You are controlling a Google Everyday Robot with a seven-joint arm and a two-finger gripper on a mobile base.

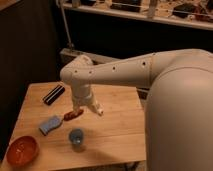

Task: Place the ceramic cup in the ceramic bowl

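The ceramic cup (76, 138), small and blue-grey, stands upright on the wooden table (117, 127) near its front edge. The ceramic bowl (22, 150), shallow and orange-red, sits at the table's front left corner, well left of the cup. My gripper (87, 110) hangs from the white arm above the middle of the table, behind and a little right of the cup. Its fingers are spread apart and hold nothing.
A flat light-blue sponge-like block (50, 124) lies between bowl and cup. A small red-orange object (73, 115) lies just under the gripper's left finger. A black bar-shaped object (53, 94) lies at the back left. The robot's white body fills the right side.
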